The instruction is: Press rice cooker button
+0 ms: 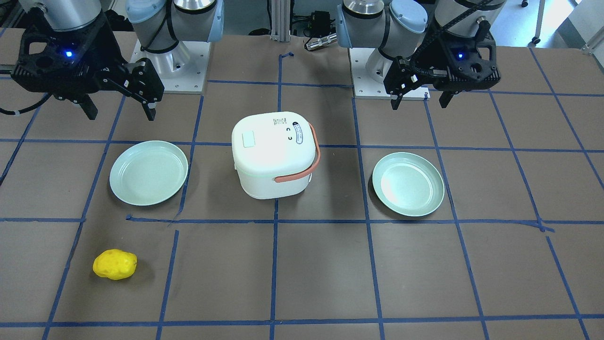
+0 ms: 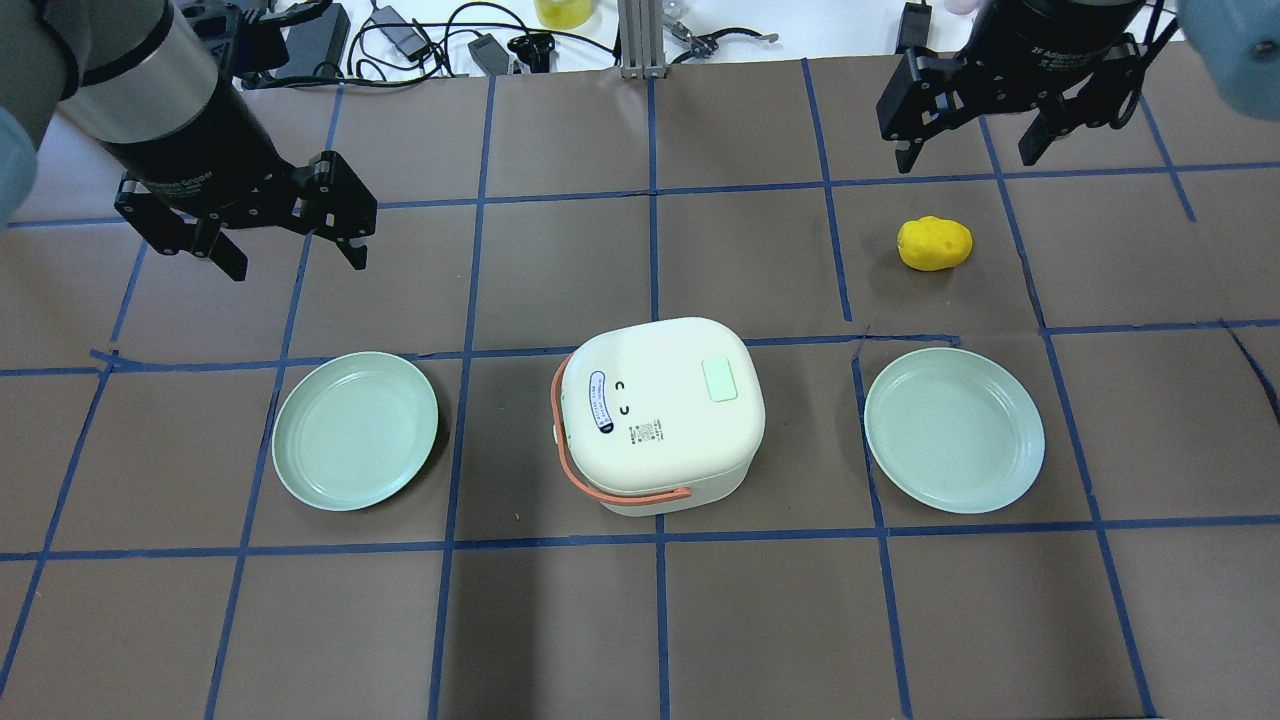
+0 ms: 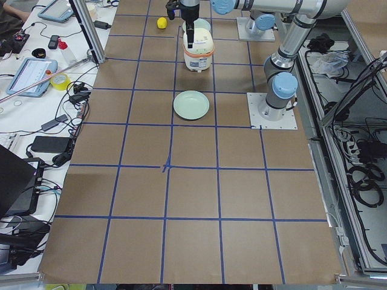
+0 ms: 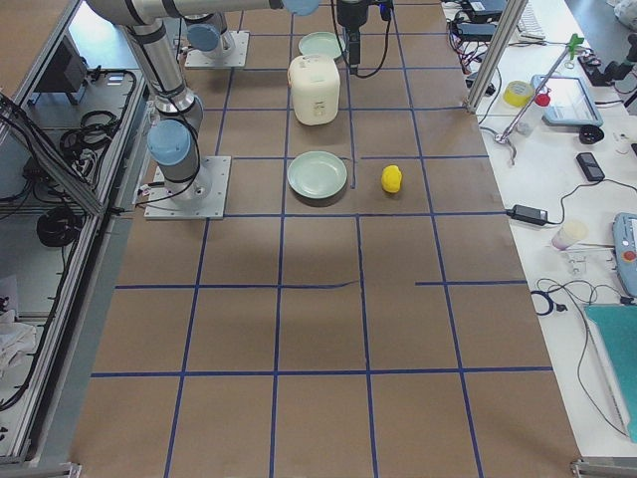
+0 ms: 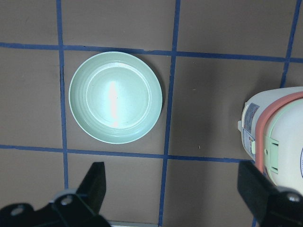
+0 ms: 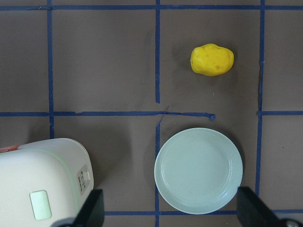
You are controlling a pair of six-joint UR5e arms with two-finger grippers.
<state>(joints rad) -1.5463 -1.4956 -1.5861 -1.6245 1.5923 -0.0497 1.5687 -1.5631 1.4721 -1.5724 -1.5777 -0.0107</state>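
You see the white rice cooker standing upright at about the middle of the worktop, well away from every edge, with its lid shut. Its pale green button sits on top of the lid, on the side facing the worktop's right end. The salmon handle is folded down around the side facing the left end and the robot's edge. A pale green plate lies on either side of the cooker, the left plate toward the left end and the right plate toward the right end. Both are apart from the cooker and hold nothing. A yellow lump lies past the right plate, nearer the edge across from the robot. The left fingers are spread wide and grip nothing; they hang in the air over the left half, near the left plate. The right fingers are also spread wide and grip nothing, raised over the right half near the yellow lump. Neither pair touches the cooker or its button.
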